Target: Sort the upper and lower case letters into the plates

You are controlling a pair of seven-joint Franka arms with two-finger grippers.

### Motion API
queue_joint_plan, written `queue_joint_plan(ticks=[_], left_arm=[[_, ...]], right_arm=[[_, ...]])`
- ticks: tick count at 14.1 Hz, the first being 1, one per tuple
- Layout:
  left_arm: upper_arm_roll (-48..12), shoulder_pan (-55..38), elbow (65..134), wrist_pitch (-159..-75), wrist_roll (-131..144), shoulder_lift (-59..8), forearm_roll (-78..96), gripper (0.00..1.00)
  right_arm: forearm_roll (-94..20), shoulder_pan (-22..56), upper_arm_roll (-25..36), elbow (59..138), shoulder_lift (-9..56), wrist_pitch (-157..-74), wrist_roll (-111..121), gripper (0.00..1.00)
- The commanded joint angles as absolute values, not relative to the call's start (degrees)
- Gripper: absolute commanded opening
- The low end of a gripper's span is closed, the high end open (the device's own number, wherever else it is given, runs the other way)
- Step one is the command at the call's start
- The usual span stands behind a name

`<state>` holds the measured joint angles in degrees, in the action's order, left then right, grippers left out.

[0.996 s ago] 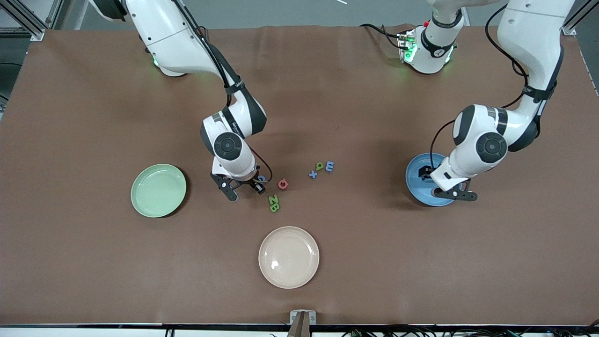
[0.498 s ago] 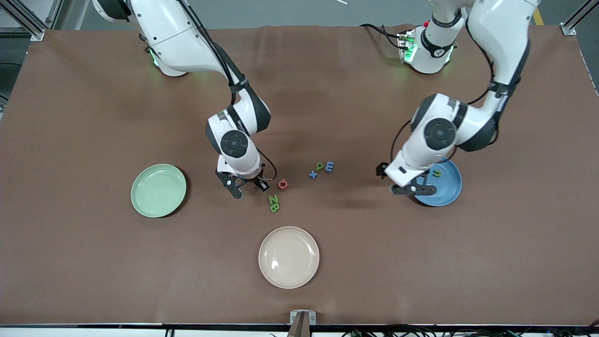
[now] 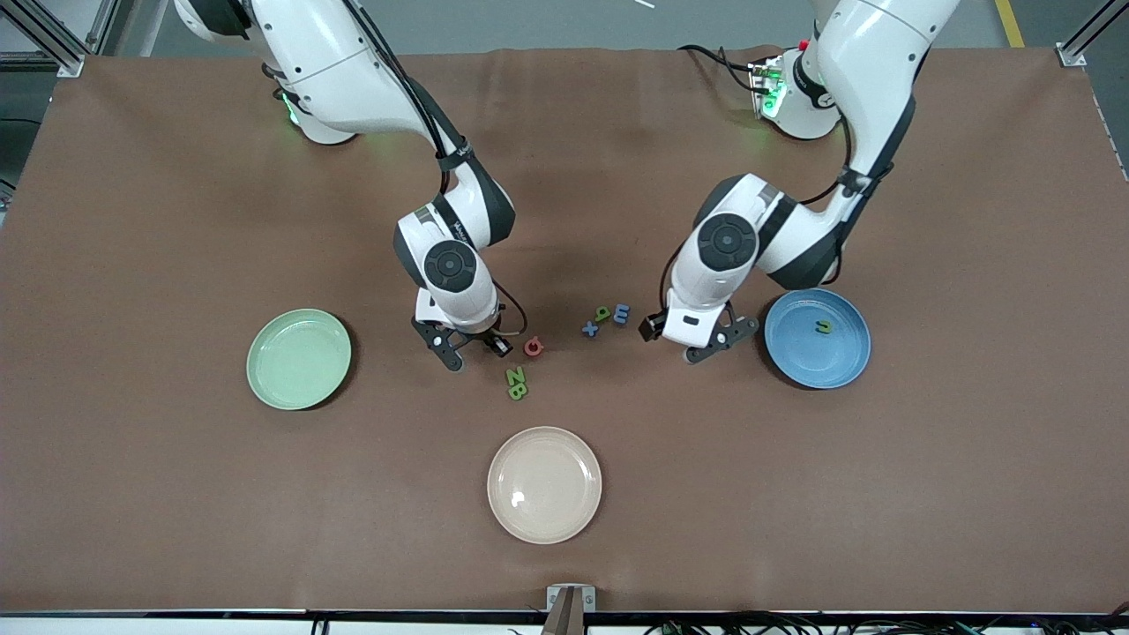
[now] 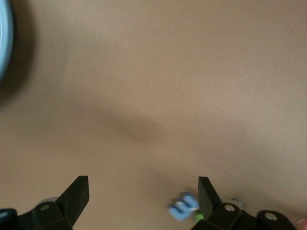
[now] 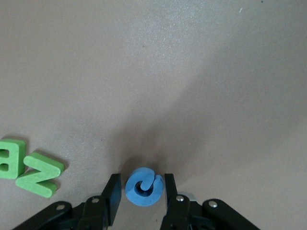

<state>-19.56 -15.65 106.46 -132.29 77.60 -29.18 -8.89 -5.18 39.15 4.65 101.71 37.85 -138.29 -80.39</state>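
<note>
Since half a second ago, the left gripper has swung away from the blue plate and now hangs over the bare table between that plate and the little letters; the right gripper has hardly moved.

Nearest the front camera sits the cream plate, with nothing in it. A bit farther are two green letters, Z and B, touching each other. Next come the two grippers. The right gripper is low at the table with its fingers closed in on a blue letter, which looks like a G, though it is partly hidden. A pinkish red letter lies just beside it. The left gripper has its fingers spread wide and holds nothing.

The mint green plate sits toward the right arm's end of the table. The blue plate sits toward the left arm's end and has one olive letter in it. Farther still are a blue x, an olive letter like a q and a blue m, close together
</note>
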Motion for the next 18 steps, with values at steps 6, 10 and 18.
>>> queue_joint_plan(ticks=[6, 10, 18], left_arm=[[-19.34, -22.49, 104.06, -133.50, 113.70, -33.57, -9.75, 1.00], [-18.81, -25.57, 105.03, -137.10, 117.24, -35.76, -9.93, 1.00], [-17.32, -26.01, 104.41, -139.39, 119.53, -38.06, -14.15, 1.00]], right_arm=[[-3.87, 39.81, 5.27, 101.78, 39.11, -140.36, -81.74, 0.42], [-3.96, 39.38, 5.19, 101.60, 38.94, -140.01, -81.65, 0.11], [-3.87, 28.06, 5.27, 107.20, 25.52, -129.55, -60.69, 0.00]])
